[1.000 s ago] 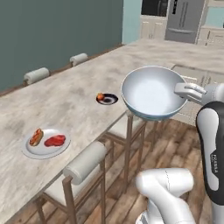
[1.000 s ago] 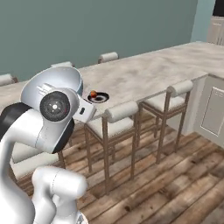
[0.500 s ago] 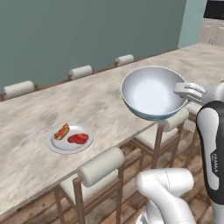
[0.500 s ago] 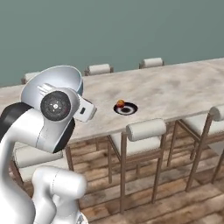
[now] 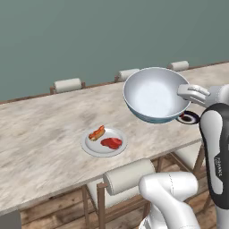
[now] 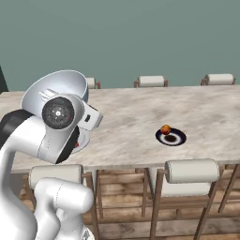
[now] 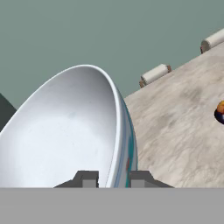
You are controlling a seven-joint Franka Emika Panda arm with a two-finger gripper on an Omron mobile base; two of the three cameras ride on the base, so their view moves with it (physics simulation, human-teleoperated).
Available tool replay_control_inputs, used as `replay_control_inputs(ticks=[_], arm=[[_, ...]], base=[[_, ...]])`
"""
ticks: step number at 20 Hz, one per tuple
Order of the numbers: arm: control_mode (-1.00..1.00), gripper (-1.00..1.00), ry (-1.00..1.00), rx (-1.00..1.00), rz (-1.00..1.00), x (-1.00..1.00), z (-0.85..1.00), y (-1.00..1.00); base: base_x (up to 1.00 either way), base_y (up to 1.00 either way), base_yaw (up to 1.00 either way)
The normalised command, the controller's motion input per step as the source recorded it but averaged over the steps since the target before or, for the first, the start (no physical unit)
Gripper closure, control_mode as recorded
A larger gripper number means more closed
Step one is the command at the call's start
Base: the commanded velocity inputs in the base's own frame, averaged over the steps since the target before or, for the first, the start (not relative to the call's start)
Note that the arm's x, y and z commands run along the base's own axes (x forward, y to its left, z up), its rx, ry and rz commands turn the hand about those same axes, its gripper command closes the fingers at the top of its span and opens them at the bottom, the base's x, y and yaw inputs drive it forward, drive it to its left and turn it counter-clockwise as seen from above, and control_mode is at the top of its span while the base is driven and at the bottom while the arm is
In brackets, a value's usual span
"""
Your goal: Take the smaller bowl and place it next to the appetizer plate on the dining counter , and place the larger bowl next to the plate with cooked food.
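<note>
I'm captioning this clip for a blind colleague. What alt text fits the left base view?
The gripper holds the larger bowl by its rim, tilted, above the dining counter. The plate with cooked food sits on the counter to the lower left of the bowl, and the appetizer plate peeks out past the bowl on the right.

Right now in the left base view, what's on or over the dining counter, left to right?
the plate with cooked food (hot dog, then red meat) → the larger bowl, held above the dining counter → the gripper clamped on its rim → the appetizer plate, partly hidden behind the bowl.
</note>
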Motion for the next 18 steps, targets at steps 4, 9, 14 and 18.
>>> replay_control_inputs(ticks=[4,9,14,18], arm=[[1.00,1.00,0.00,0.00,0.00,0.00,0.00,0.00],[1.00,1.00,0.00,0.00,0.00,0.00,0.00,0.00],[1.00,1.00,0.00,0.00,0.00,0.00,0.00,0.00],[1.00,1.00,0.00,0.00,0.00,0.00,0.00,0.00]], base=[[0.53,-0.45,0.49],[0.49,-0.50,0.48],[0.49,-0.42,0.46],[0.47,-0.10,0.30]])
